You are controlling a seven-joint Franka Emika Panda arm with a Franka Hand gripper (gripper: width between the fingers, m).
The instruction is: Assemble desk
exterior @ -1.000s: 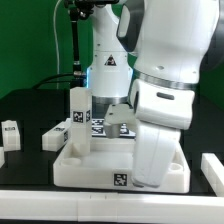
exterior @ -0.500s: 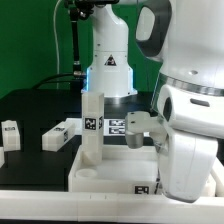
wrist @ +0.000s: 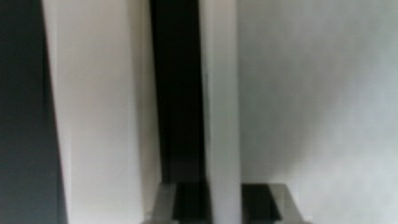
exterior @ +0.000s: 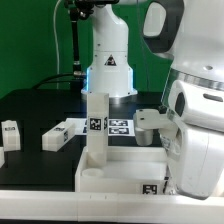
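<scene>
Tabletop (exterior: 115, 178): white plastic, smooth, faint sheen.
Upright leg (exterior: 96, 145): white plastic, matt; printed tag looks like paper.
Loose leg (exterior: 57, 135): same white plastic, matt.
Arm shell (exterior: 200, 110): glossy white plastic.
Table (exterior: 35, 108): black, matt.

Black table (exterior: 35, 105) | tabletop (exterior: 115, 178) | two loose legs (exterior: 58, 135) | likely marker board (exterior: 120, 126) behind
</scene>
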